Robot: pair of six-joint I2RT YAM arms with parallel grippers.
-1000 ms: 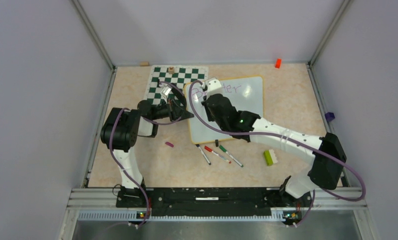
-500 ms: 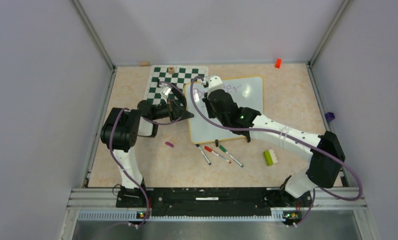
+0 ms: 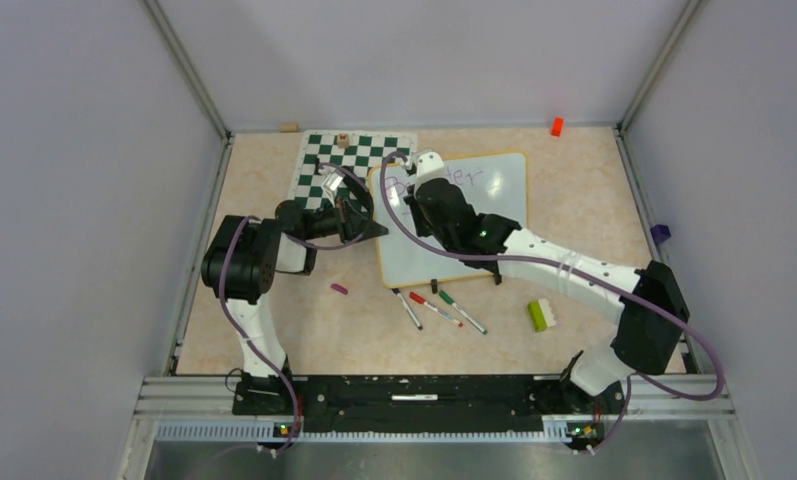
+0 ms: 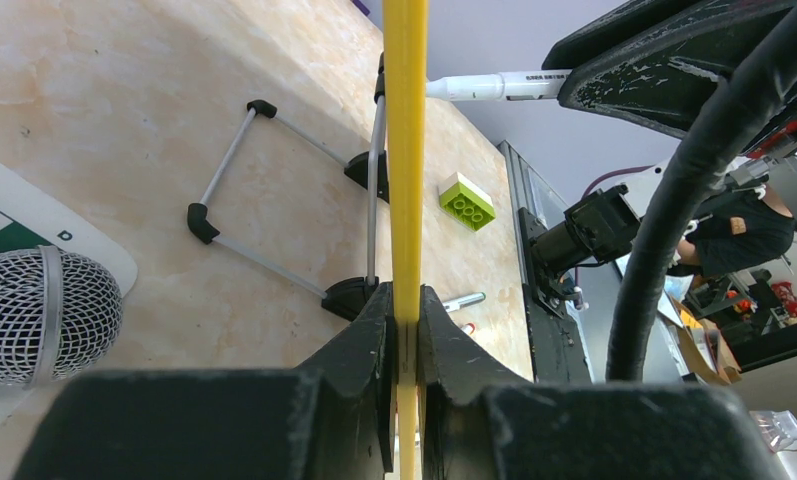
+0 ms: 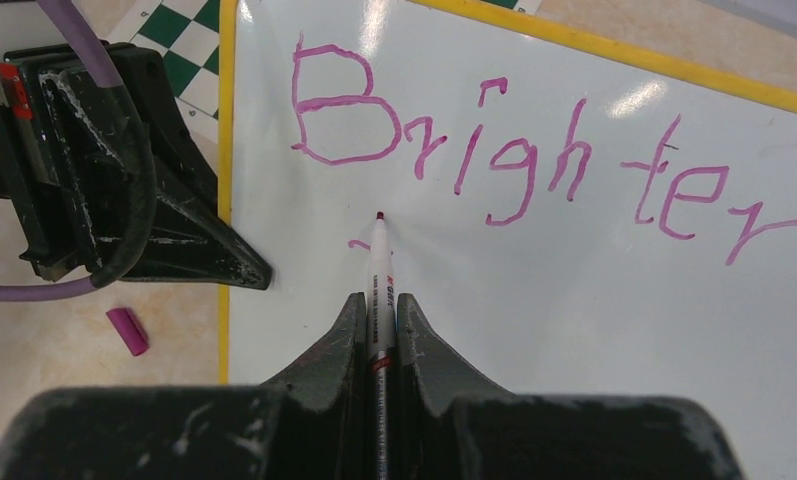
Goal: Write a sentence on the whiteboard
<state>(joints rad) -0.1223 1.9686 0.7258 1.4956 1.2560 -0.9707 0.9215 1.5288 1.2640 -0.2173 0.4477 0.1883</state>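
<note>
**A:** What's new on the whiteboard point(image 5: 594, 340)?

**B:** The sentence point(image 5: 514, 165) so far is one purple word, "Brighter", along the top. Over the last second the right arm has moved slightly toward the far side. Its marker point(image 5: 379, 265) now points under the "B", with the tip at the surface or just above it; I can't tell which. A tiny purple tick lies beside the tip.

**A:** So a second line is starting?

**B:** That's my reading. One word is done and the rest is unwritten.

**A:** And the grips?

**B:** The right gripper point(image 5: 379, 302) has its fingers clamped on the marker barrel. The left gripper point(image 4: 406, 300) hasn't shifted. It is pinched on the yellow rim point(image 4: 406, 150) at the board's left edge.

**A:** Where does the board sit?

**B:** It's on the counter point(image 3: 274, 320), toward the far middle. Its left corner touches or overlaps the chess mat point(image 3: 344, 160).

**A:** Is there room to move?

**B:** There's plenty of bare white to the right of the tip and below it. The left side is tight, with the rim near and the left gripper just beyond it. I'd judge the strokes should run rightward. Off the board, the spare markers point(image 3: 439, 308), a purple cap point(image 5: 127, 330) and a green brick point(image 3: 539, 315) lie apart from the writing area.
</note>
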